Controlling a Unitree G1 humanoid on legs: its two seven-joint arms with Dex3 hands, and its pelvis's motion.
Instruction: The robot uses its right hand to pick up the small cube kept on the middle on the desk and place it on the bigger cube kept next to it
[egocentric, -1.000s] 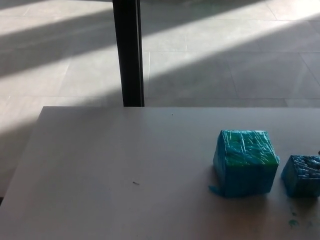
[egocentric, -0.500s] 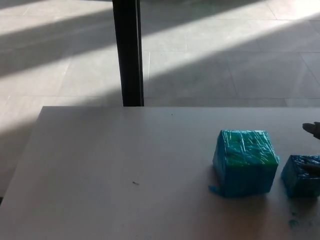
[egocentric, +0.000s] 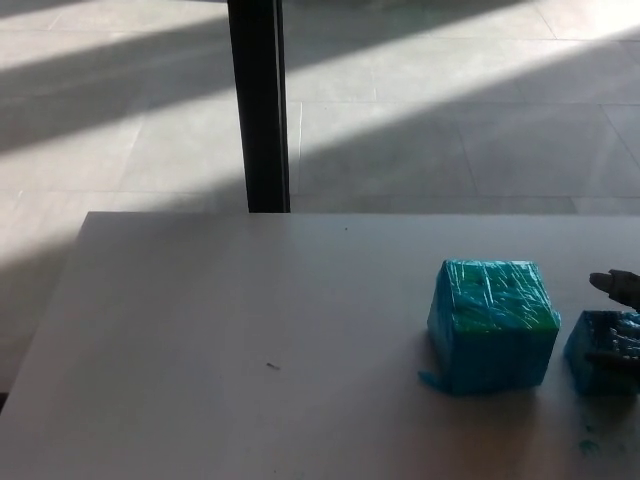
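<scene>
Two blue-wrapped cubes on table (egocentric: 250, 330), both toward 4 o'clock of picture. Bigger cube (egocentric: 492, 325) upright, green tint on top. Small cube (egocentric: 603, 352) just beside it at its 3 o'clock, cut by picture edge. Right hand (egocentric: 620, 310) enters at 3 o'clock edge, dark fingers (egocentric: 612, 283) over small cube; open or closed cannot tell. Black post (egocentric: 258, 105) at 12 o'clock behind table.

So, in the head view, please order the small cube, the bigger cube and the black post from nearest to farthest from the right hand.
From the right hand at the right edge:
1. Small cube, directly at the hand, far right.
2. Bigger cube, just to its left on the desk.
3. Black post, beyond the desk, upper left.
</scene>
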